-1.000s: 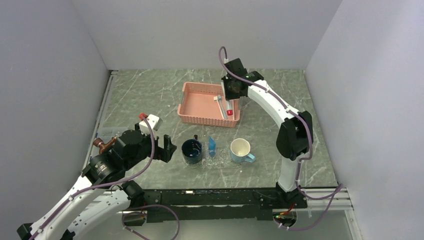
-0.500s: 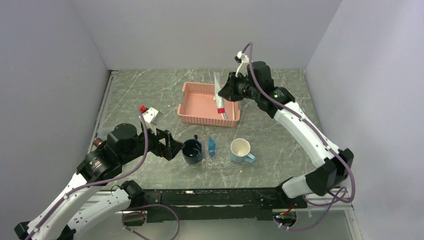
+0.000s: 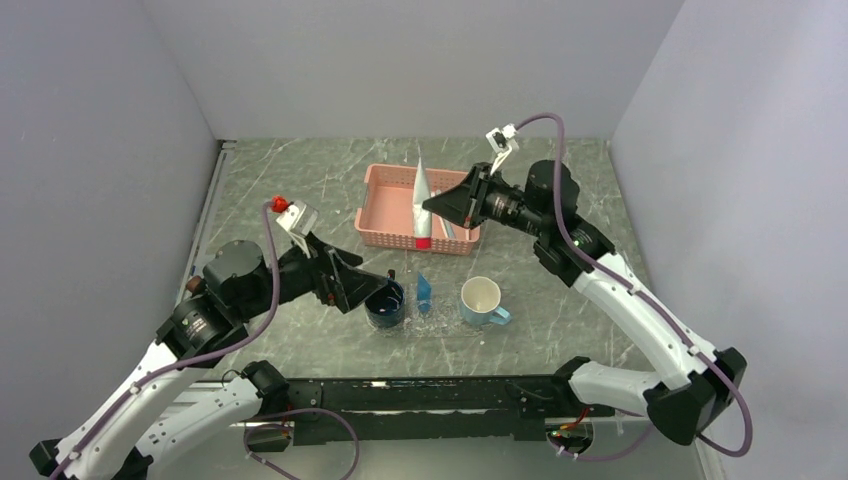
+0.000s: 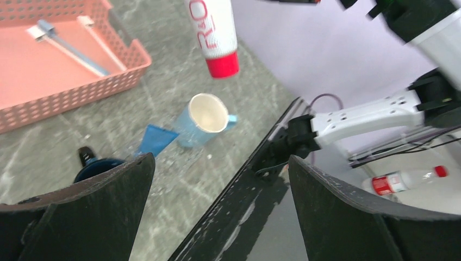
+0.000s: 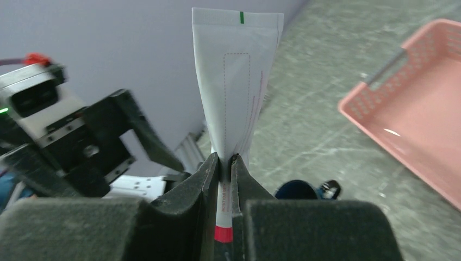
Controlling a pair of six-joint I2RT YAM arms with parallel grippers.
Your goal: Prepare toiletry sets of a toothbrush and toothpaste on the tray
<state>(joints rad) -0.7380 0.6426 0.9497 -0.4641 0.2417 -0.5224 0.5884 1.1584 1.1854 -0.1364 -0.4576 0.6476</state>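
My right gripper (image 3: pixel 432 207) (image 5: pixel 224 160) is shut on a white toothpaste tube (image 3: pixel 421 200) (image 5: pixel 239 81) with a red cap. It holds the tube upright, cap down, above the front edge of the pink basket (image 3: pixel 385 215). The tube (image 4: pixel 215 32) also hangs at the top of the left wrist view. A small blue toothpaste tube (image 3: pixel 424 292) (image 4: pixel 155 138) stands on the clear tray (image 3: pixel 445 322) between two mugs. A toothbrush (image 4: pixel 68 46) lies in the basket. My left gripper (image 3: pixel 362 285) (image 4: pixel 220 160) is open and holds nothing, just left of the dark mug.
A dark blue mug (image 3: pixel 385 302) (image 4: pixel 95 166) and a light blue mug (image 3: pixel 482 300) (image 4: pixel 204 117) stand on the tray. The table's near edge and black rail (image 3: pixel 430 385) run in front of them. Grey walls enclose the table on three sides.
The right arm lifted the white tube out of the basket and swung it left and forward, turning it cap down. The left gripper tilted up and moved towards the dark mug.
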